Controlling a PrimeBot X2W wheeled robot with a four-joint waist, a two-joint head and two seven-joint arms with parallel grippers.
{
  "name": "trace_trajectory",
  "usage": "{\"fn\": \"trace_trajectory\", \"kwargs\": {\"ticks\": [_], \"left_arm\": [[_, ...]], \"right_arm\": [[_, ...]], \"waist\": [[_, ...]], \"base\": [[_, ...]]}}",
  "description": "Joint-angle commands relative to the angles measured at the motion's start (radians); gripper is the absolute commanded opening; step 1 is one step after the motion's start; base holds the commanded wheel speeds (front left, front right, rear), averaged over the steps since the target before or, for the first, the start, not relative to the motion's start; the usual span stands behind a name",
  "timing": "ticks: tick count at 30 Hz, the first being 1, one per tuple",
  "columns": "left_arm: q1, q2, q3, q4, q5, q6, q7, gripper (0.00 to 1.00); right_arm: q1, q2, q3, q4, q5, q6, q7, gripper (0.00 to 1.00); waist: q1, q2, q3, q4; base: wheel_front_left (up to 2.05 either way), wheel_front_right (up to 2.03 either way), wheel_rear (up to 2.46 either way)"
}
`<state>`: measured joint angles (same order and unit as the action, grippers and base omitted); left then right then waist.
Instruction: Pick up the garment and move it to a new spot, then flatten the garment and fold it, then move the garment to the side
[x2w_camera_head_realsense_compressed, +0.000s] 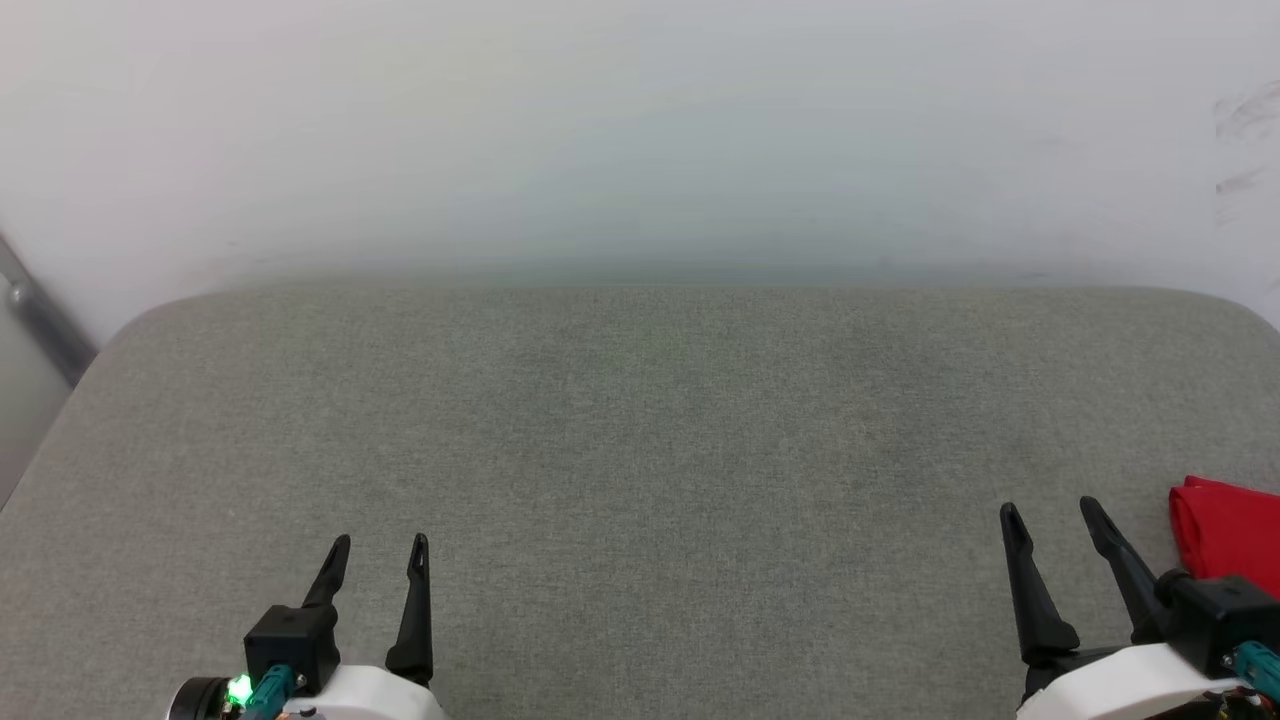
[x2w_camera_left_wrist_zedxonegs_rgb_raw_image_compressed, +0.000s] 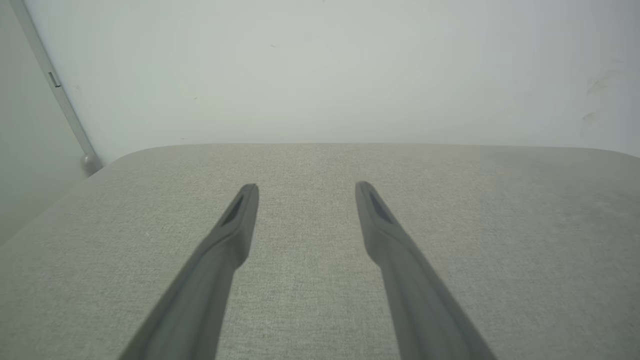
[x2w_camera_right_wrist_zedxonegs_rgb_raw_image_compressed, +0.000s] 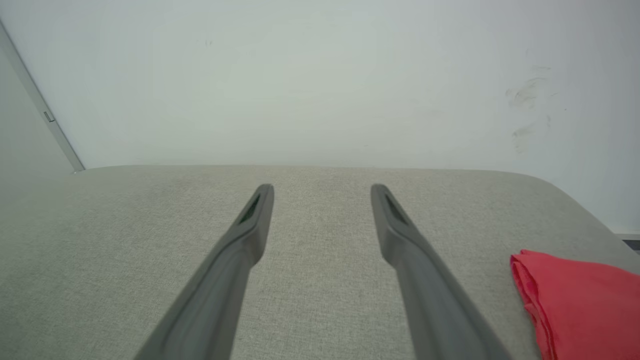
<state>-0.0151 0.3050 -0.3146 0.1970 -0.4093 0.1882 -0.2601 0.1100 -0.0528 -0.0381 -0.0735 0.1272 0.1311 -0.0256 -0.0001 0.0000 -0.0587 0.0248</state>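
While both pairs of jaws stand spread wide with nothing held between them, the garment (x2w_camera_head_realsense_compressed: 1228, 535) lies on the grey fabric bench (x2w_camera_head_realsense_compressed: 640, 430) at its right edge. It is just beside the right gripper (x2w_camera_head_realsense_compressed: 1048, 507), on that gripper's outer side and clear of its two long fingers. The left gripper (x2w_camera_head_realsense_compressed: 381, 540) is well apart from it, over the opposite side of the bench. The garment shows as a compact red bundle of plain cloth, with a rounded, layered fold at the end that faces the bench's middle. The frame edge cuts it off, so it only seems to be folded flat rather than crumpled. A pale wall (x2w_camera_head_realsense_compressed: 640, 130) rises behind the bench.
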Motion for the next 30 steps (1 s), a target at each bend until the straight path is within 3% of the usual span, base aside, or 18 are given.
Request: {"fn": "trace_trajectory", "kwargs": {"ticks": [1,21,22,30], "left_arm": [[0.015,0.003,-0.003,0.004,0.004,-0.004,-0.006,1.00],[0.003,-0.005,-0.001,0.029,0.001,-0.011,-0.007,1.00],[0.010,-0.004,-0.003,0.029,-0.001,-0.012,0.000,0.00],[0.009,-0.029,0.029,0.044,-0.097,-0.036,0.032,0.00]], "right_arm": [[0.019,0.004,0.002,-0.007,0.006,-0.001,-0.001,1.00],[0.014,0.004,0.017,0.021,0.008,-0.001,0.004,1.00],[0.020,0.000,0.017,0.020,0.007,0.000,0.008,0.00],[0.007,-0.001,0.015,0.056,0.128,0.000,0.016,0.00]], "waist": [[0.0001,0.0000,-0.009,-0.002],[0.0001,0.0000,-0.023,-0.008],[0.0001,0.0000,-0.024,-0.008],[0.0001,0.0000,-0.020,-0.009]], "base": [[0.00,0.00,0.00],[0.00,0.00,0.00],[0.00,0.00,0.00],[0.00,0.00,0.00]]}}
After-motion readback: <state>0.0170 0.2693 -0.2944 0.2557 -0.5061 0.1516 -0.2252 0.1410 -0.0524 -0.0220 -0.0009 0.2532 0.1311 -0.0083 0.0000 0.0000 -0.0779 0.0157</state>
